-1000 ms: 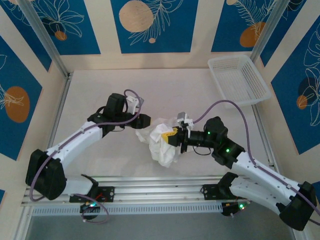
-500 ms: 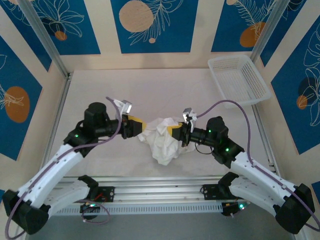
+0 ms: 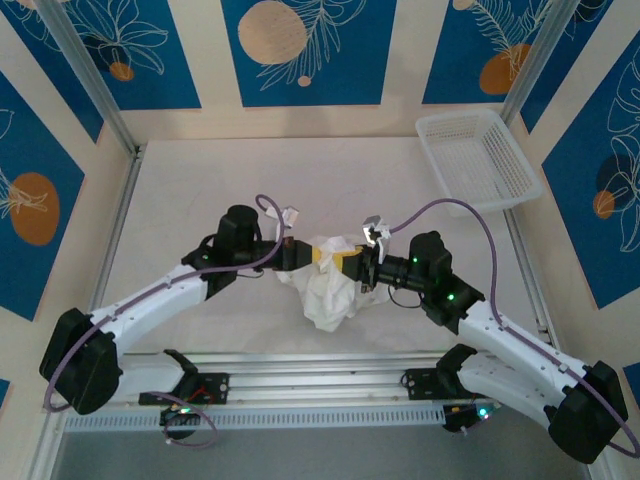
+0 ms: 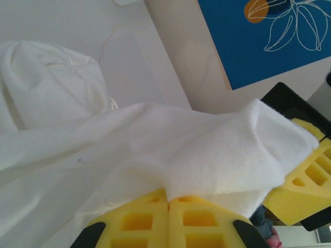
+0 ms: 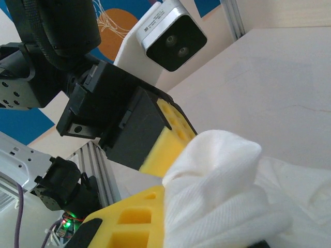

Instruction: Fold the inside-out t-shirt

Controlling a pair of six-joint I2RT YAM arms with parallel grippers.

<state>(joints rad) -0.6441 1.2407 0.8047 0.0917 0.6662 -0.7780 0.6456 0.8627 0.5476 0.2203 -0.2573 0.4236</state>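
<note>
The inside-out t-shirt (image 3: 325,288) is a crumpled white bunch in the middle of the table, hanging down from both grippers. My left gripper (image 3: 312,256) is shut on a fold at its upper left. In the left wrist view the yellow pads (image 4: 150,217) meet with white cloth (image 4: 155,150) pinched at their tips. My right gripper (image 3: 349,263) is shut on the shirt's upper right, close to the left one. In the right wrist view one yellow finger (image 5: 129,219) presses into the cloth (image 5: 222,201), which hides the other finger.
A white mesh basket (image 3: 478,158) stands at the back right corner. Aluminium rails (image 3: 300,385) run along the near edge between the arm bases. The left gripper's black body (image 5: 121,129) and its camera (image 5: 168,36) sit right in front of the right wrist.
My left gripper moved right to the shirt and shut on a fold. The right gripper kept its grip and barely moved. The cloth bunch stayed at about the same height.
</note>
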